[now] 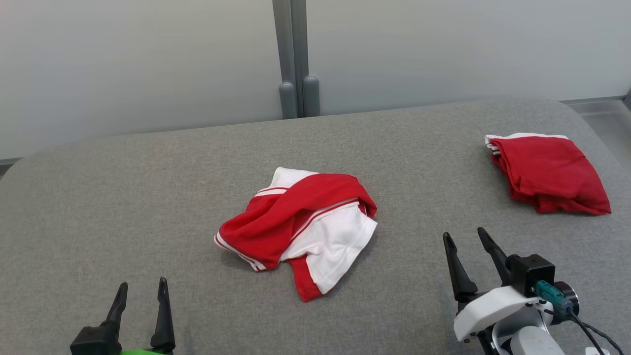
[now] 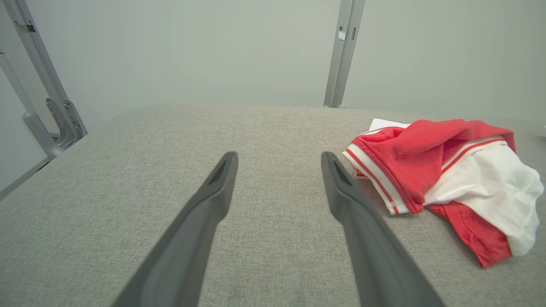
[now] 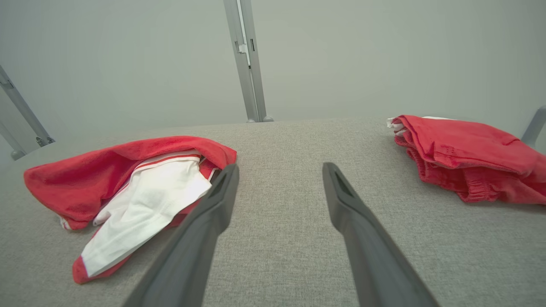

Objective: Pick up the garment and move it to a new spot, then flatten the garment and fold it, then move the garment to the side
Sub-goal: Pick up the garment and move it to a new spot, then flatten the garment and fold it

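A crumpled red and white garment (image 1: 300,227) lies in a heap at the middle of the grey padded table (image 1: 148,197). The left wrist view has the garment (image 2: 448,183) at right, the right wrist view has it (image 3: 128,187) at left. My left gripper (image 1: 141,288) stands open at the lower left, well short of the heap, nothing between its fingers. Open too, my right gripper (image 1: 464,236) hangs at the lower right, apart from the garment's right side. In their own views the left gripper (image 2: 279,157) and right gripper (image 3: 280,168) point over bare fabric.
A folded red garment (image 1: 549,172) rests at the table's far right, also in the right wrist view (image 3: 469,153). A grey post (image 1: 296,59) stands behind the table's far edge against a pale wall. The table's rounded edges lie left and right.
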